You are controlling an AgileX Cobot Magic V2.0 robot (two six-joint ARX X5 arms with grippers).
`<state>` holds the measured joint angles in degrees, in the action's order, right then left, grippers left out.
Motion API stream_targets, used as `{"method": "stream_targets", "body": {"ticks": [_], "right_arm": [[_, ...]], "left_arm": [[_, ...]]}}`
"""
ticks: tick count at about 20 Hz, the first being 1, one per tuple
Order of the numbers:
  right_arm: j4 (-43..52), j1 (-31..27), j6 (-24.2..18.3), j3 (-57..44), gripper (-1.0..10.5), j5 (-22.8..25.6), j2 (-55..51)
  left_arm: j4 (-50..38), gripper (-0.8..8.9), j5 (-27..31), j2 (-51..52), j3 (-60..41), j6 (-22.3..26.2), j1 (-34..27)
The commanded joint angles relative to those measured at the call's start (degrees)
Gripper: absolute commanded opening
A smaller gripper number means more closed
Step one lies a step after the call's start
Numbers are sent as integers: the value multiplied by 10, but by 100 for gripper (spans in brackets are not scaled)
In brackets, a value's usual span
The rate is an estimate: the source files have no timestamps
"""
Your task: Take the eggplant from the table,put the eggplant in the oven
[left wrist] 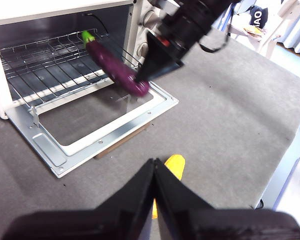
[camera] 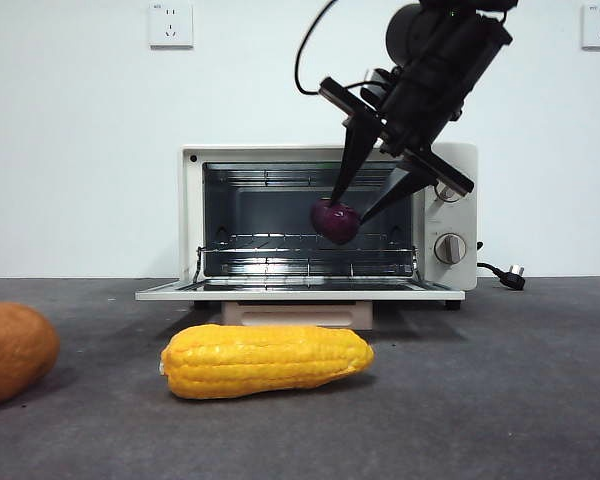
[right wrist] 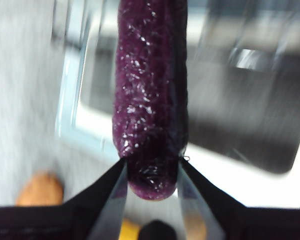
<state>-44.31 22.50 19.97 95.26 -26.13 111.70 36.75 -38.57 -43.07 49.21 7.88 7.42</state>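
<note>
The dark-purple eggplant (camera: 335, 221) hangs in front of the open oven (camera: 320, 220), above the lowered door and just higher than the wire rack. My right gripper (camera: 363, 212) comes down from the upper right and is shut on the eggplant's blunt end (right wrist: 151, 177). From the left wrist view the eggplant (left wrist: 115, 70) points its green stem into the oven cavity over the rack. My left gripper (left wrist: 154, 172) is shut with nothing in it, hovering over the table (left wrist: 225, 125) in front of the oven door.
A yellow corn cob (camera: 267, 360) lies on the table in front of the oven door (camera: 300, 290). An orange-brown vegetable (camera: 13, 350) sits at the left edge. The oven's power plug (camera: 510, 276) lies to its right. A table edge shows at the right in the left wrist view.
</note>
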Motion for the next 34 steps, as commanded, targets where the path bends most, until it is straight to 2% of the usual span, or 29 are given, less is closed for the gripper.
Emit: {"method": "stream_targets", "body": {"ticks": [1, 4, 7, 10, 17, 20, 34], "right_arm": [[43, -5, 43, 4, -12, 0, 17], [99, -5, 78, 4, -12, 20, 24], [133, -4, 101, 4, -12, 82, 27], [153, -3, 114, 4, -12, 132, 27], [175, 0, 115, 4, 30, 178, 27], [173, 0, 115, 4, 267, 182, 27], [151, 9, 110, 4, 286, 180, 23]], "left_arm": [[-3, -6, -2, 0, -5, 2, 2], [-4, -6, -2, 0, -5, 2, 2], [-3, -6, -2, 0, -5, 2, 2], [-3, -6, -2, 0, -5, 2, 2], [-3, -6, -2, 0, -5, 2, 2], [-3, -6, -2, 0, -5, 2, 2], [-1, -6, -2, 0, -5, 2, 2]]}}
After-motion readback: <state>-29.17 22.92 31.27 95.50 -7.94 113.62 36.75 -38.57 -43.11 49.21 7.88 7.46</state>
